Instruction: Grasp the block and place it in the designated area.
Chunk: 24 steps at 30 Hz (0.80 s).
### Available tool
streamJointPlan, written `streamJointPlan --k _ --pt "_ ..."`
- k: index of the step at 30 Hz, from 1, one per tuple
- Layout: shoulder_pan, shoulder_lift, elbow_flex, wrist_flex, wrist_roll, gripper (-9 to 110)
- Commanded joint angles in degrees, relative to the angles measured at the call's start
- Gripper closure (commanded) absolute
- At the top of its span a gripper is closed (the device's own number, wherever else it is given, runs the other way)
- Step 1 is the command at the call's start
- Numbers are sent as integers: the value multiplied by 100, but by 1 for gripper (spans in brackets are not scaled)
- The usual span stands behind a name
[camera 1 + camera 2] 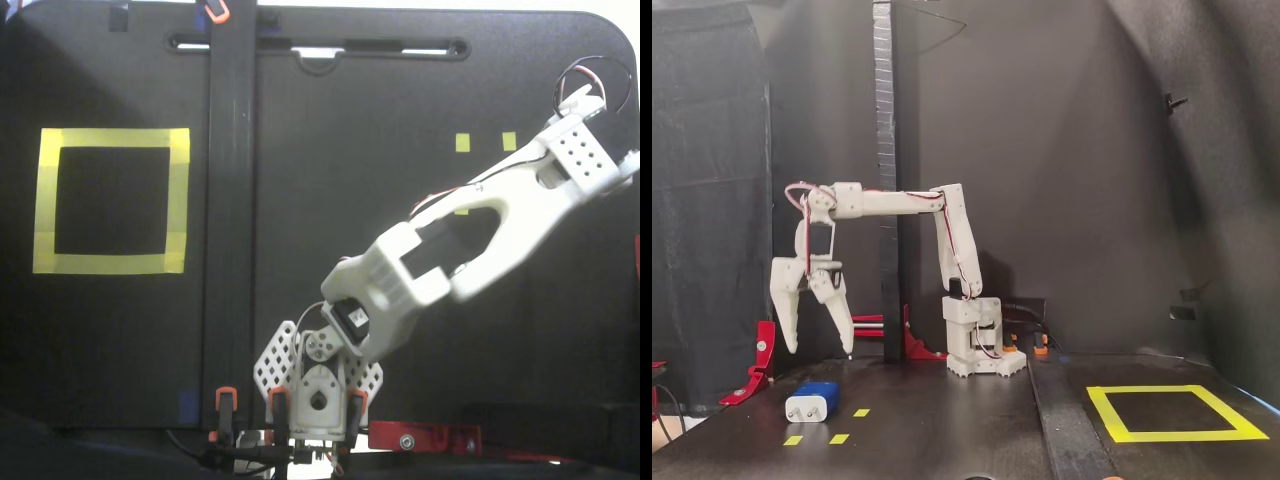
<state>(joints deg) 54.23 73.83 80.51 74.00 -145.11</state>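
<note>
The block [812, 402] is dark blue with a pale end face and two short prongs. It lies on the black table at the left of a fixed view. My gripper [820, 350] hangs just above it, pointing down, jaws open and empty, a small gap above the block. In the top-down fixed view the arm's wrist housing [580, 150] reaches to the far right and covers the block and the fingertips. The designated area is a large yellow tape frame [110, 138] at the left of that view; it also shows at the right of the side fixed view [1180, 436].
Tiny yellow tape squares [839, 438] lie near the block; two show beside the arm [462, 142]. A black upright post [882, 180] stands behind the arm, and a black floor strip [230, 200] lies between arm and frame. A red clamp [758, 365] sits at the left. The arm base [318, 390] is at the front edge.
</note>
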Motion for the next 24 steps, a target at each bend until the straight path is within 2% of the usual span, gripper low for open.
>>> streamJointPlan --k 1,24 --pt "26 -123 9 -167 35 68" --pt "-202 -940 9 -448 35 68"
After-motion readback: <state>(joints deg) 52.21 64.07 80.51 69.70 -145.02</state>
